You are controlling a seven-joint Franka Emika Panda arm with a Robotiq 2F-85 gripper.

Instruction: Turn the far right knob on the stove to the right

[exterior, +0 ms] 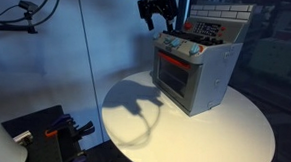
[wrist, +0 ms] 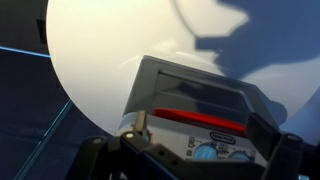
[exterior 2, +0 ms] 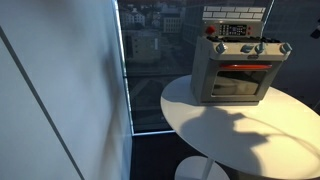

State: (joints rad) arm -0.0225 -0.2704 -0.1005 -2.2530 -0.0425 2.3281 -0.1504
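The stove [exterior: 191, 71] is a small silver-grey toy oven with a red-handled door, standing on a round white table [exterior: 223, 135]; it also shows in the other exterior view [exterior 2: 238, 70]. Pale-blue knobs run along its front top. The far right knob [exterior 2: 284, 47] sits at the row's right end and also shows in an exterior view [exterior: 196, 51]. My gripper [exterior: 156, 13] is open and empty, hovering above the stove's front left corner, apart from it. In the wrist view my gripper [wrist: 190, 165] frames the stove's front [wrist: 200, 100] and two knobs; which ones, I cannot tell.
A window with a city view [exterior 2: 150, 40] stands behind the table. Dark equipment sits low beside the table. A brick-pattern back panel [exterior 2: 238, 13] rises behind the stove's burners.
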